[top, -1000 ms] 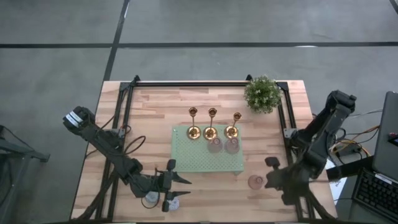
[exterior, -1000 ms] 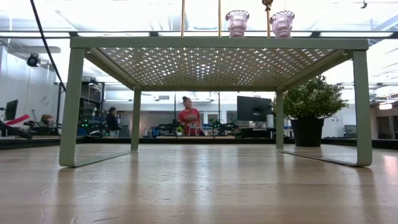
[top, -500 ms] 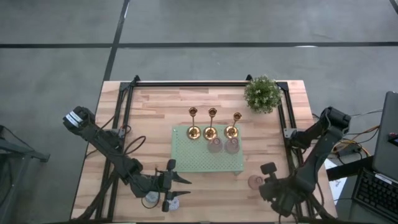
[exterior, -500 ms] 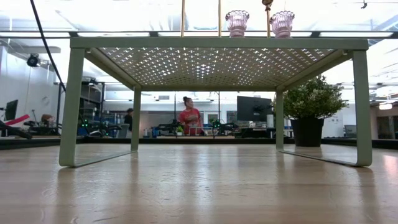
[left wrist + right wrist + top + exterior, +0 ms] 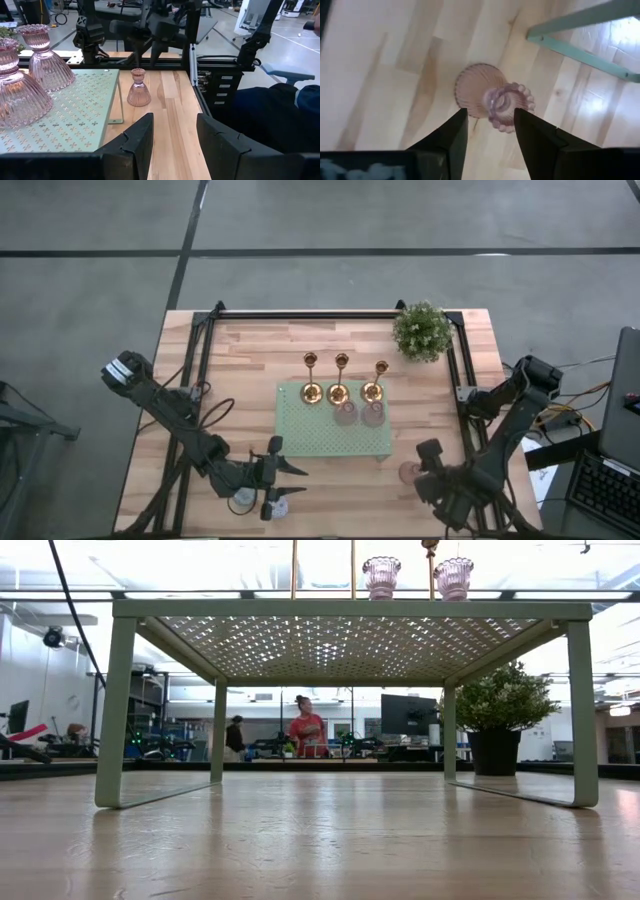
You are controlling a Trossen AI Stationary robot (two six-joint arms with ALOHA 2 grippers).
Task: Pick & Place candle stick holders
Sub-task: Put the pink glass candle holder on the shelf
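1. Since a second ago, the right arm has moved toward the table's near edge, and its gripper [image 5: 487,131] has spread apart above a pink glass holder [image 5: 492,97].
2. The right gripper's fingers are still opening above the holder, not yet around it or touching it. The holder stands upright on the wooden table [image 5: 250,350], just beside the green rack [image 5: 305,435].
3. The left gripper [image 5: 172,137], parted and empty, waits by the near left edge.
4. Three gold holders [image 5: 340,380] and two pink ones [image 5: 358,414] stand on the rack.
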